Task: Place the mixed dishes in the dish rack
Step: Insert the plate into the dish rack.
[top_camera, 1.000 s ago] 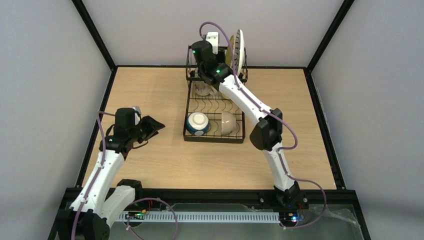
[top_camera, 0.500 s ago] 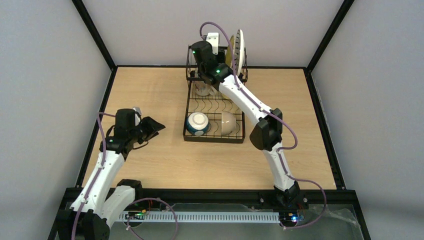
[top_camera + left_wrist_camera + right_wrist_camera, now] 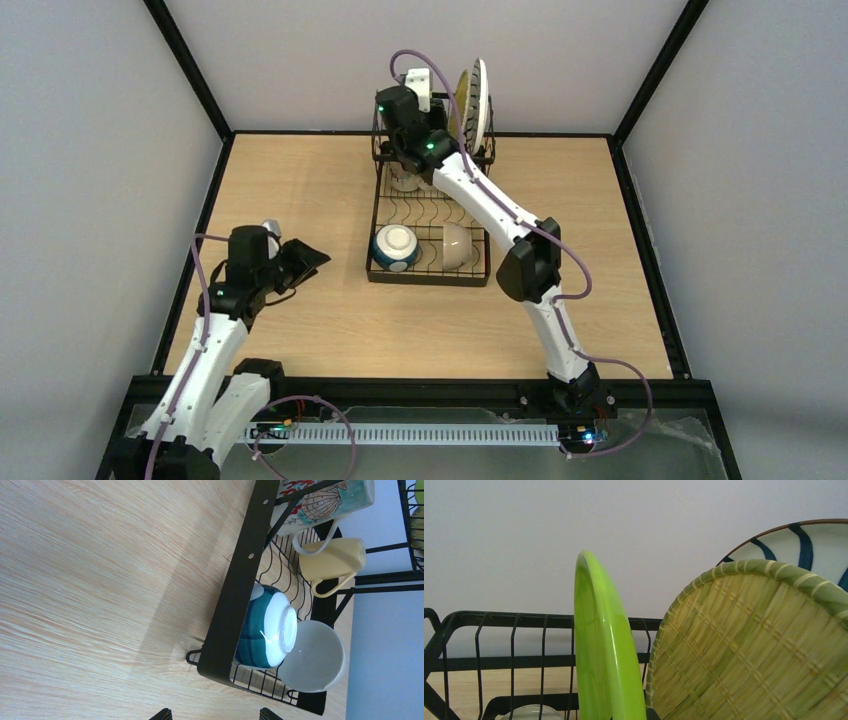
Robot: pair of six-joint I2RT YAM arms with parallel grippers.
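Over on the near side, the left end effector (image 3: 303,262) hangs above the bare counter (image 3: 300,180), fingers spread wide, well apart from the dish rack (image 3: 378,215). Its wrist view catches what the overhead barely gives: a yellow mug (image 3: 332,560) and a patterned mug (image 3: 320,500) in the rack's lower level, beyond the blue bowl (image 3: 262,635) and cream bowl (image 3: 312,655). Up at the raised basket, the right end effector (image 3: 412,108) has its fingers hidden overhead. Its own camera shows only the green plate (image 3: 604,645) upright and edge-on, beside the woven yellow plate (image 3: 749,650) and striped plate (image 3: 809,540). Most likely gripping the green plate.
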